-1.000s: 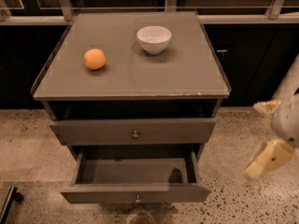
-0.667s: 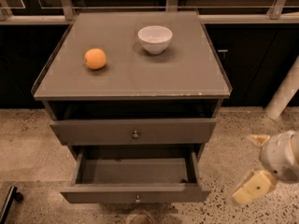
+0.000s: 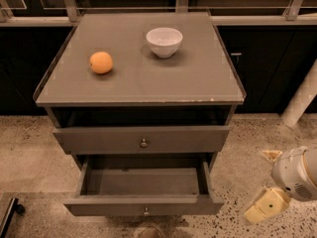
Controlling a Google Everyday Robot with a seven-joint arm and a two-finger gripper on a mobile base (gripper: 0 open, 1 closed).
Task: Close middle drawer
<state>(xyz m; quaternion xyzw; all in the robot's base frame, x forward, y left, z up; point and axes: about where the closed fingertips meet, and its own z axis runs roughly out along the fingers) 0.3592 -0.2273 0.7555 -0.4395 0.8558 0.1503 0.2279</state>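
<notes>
The middle drawer (image 3: 143,206) is grey-brown with a low flat front and a tiny round knob. It is pulled out towards me, and its inside (image 3: 143,181) looks empty. Above it, the taller-fronted drawer (image 3: 142,139) with the bigger brass knob sits further in. The lowest drawer is hidden below the open one. My gripper (image 3: 270,202), cream-coloured below a white wrist, hangs low at the right. It is to the right of the open drawer's front corner and apart from it.
On the cabinet top (image 3: 198,83) are an orange (image 3: 101,62) at the left and a white bowl (image 3: 164,41) at the back. The floor (image 3: 29,157) is speckled. Dark cabinets run behind. A pale post (image 3: 302,98) leans at the right.
My gripper has moved down and slightly left, from beside the upper drawer to level with the open drawer's front. The drawers, orange and bowl have not moved.
</notes>
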